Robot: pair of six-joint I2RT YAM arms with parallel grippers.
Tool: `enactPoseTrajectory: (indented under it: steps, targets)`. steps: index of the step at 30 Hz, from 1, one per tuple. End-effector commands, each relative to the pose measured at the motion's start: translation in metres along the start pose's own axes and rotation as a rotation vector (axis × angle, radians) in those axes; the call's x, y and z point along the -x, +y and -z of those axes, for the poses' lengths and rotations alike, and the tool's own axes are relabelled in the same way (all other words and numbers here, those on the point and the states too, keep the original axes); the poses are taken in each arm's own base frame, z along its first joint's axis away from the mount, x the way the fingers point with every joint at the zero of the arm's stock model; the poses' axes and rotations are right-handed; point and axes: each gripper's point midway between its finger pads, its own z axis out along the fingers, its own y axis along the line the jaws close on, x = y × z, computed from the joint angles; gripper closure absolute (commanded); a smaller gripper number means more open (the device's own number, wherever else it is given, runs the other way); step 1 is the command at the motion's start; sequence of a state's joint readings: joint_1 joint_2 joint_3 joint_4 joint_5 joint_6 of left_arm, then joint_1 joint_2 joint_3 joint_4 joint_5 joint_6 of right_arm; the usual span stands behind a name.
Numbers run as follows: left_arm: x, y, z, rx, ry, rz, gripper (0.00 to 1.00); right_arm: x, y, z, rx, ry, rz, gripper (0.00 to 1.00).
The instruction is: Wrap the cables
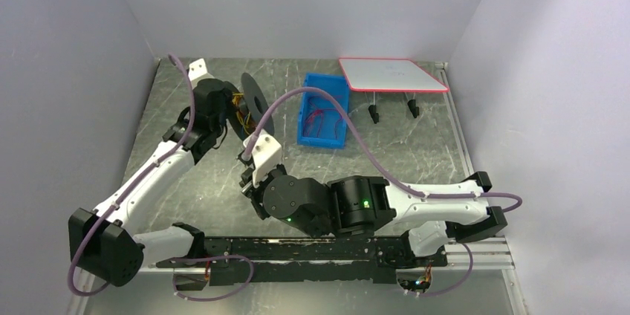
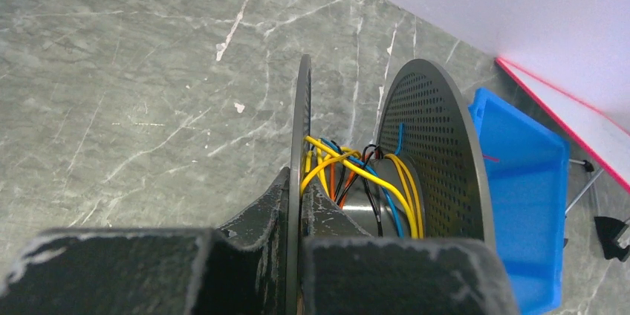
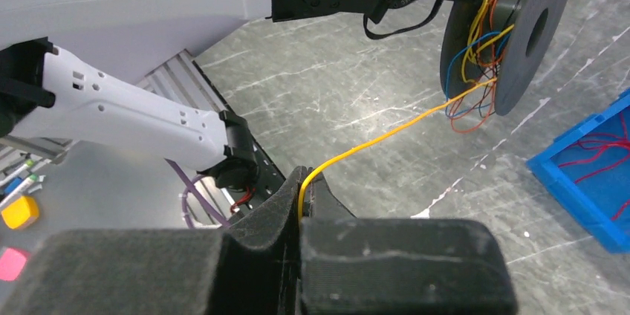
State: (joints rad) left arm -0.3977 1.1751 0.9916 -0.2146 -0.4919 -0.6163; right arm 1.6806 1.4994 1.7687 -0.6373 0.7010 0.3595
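Clamping the flange of the spool (image 2: 438,144), the left gripper (image 2: 299,196) hid the hub's lower half; cables (image 2: 356,174) wound there. Near the spool, the right gripper (image 3: 306,189) pinched a yellow cable (image 3: 394,131), end unseen.

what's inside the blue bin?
Loose red cables lie on the floor of the blue bin. A mauve arm hose crosses over it, hiding a strip of the floor.

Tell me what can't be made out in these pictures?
Right wrist view: the yellow cable vanishes between the right jaws, so its end is hidden.
Left wrist view: the left jaws cover the lower part of the spool.
Top view: the stretched yellow cable is too thin to see.
Right wrist view: the frame edge cuts off the blue bin.
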Motion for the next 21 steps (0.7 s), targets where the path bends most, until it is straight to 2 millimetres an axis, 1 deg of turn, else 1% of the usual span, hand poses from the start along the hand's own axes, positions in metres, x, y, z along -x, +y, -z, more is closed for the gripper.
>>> enactPoseTrajectory:
  steps: [1,6,9,12,13,15,17,19,21]
  targets:
    - [0.02,-0.015,0.001,-0.006,-0.089,0.003,0.93,0.012,0.019,0.021,0.061,-0.03,0.06,1.0]
    - [-0.003,-0.026,0.01,-0.043,-0.049,-0.055,0.93,0.034,-0.002,0.024,-0.029,-0.078,0.12,1.0]
    - [-0.017,-0.03,0.019,-0.07,-0.027,-0.086,0.93,0.045,-0.019,0.016,-0.04,-0.074,0.149,1.0]
    - [-0.028,-0.034,0.031,-0.092,-0.015,-0.126,0.93,0.053,-0.046,0.004,-0.05,-0.055,0.168,1.0]
    - [-0.032,-0.036,0.035,-0.099,-0.01,-0.144,0.93,0.056,-0.06,-0.001,-0.072,-0.05,0.174,1.0]
    - [-0.04,-0.04,0.044,-0.115,0.001,-0.182,0.93,0.061,-0.077,-0.006,-0.082,-0.043,0.195,1.0]
    - [-0.047,-0.041,0.05,-0.121,0.012,-0.219,0.93,0.064,-0.091,-0.011,-0.08,-0.025,0.209,1.0]
    - [-0.055,-0.039,0.056,-0.128,0.034,-0.251,0.93,0.064,-0.1,-0.017,-0.061,0.012,0.246,1.0]
    - [-0.061,-0.037,0.062,-0.143,0.054,-0.272,0.93,0.06,-0.116,-0.021,-0.091,0.055,0.278,1.0]
